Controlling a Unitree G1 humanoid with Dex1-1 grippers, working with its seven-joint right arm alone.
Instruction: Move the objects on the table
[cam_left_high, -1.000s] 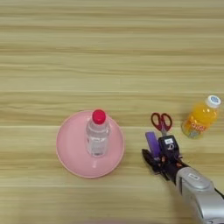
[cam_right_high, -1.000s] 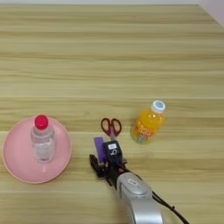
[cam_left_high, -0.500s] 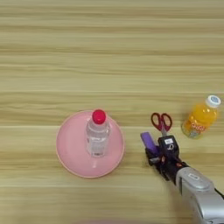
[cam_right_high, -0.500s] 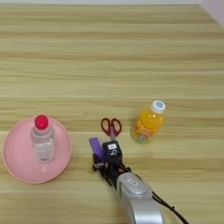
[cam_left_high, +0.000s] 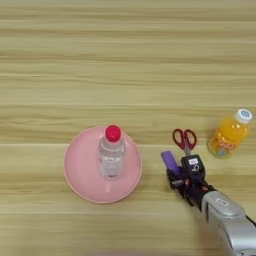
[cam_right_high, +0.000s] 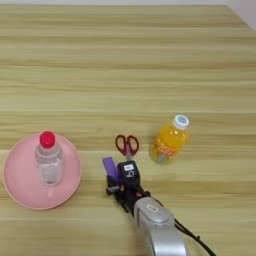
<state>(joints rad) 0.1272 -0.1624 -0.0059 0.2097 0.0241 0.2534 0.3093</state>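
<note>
My right gripper (cam_left_high: 176, 179) comes in from the bottom right on its silver forearm (cam_left_high: 225, 220) and is shut on the lower end of the small purple block (cam_left_high: 168, 161), which sticks out up and to the left of the black fingers. The red-handled scissors (cam_left_high: 185, 139) lie just behind the gripper, handles away from me. Further right the orange juice bottle (cam_left_high: 229, 138) with its white cap stands on the wooden table (cam_left_high: 125, 65). In the right eye view the block (cam_right_high: 110, 167) sits left of the scissors (cam_right_high: 127, 145) and the juice bottle (cam_right_high: 169, 141).
A pink plate (cam_left_high: 80, 180) lies left of the gripper, with a clear water bottle (cam_left_high: 111, 155) with a red cap standing upright at its middle. The block's tip is a short gap from the plate's right rim.
The purple block's top has tipped slightly left, toward the pink plate, and the gripper's fingers have closed on the block. Scissors, juice bottle, plate and water bottle have stayed put.
</note>
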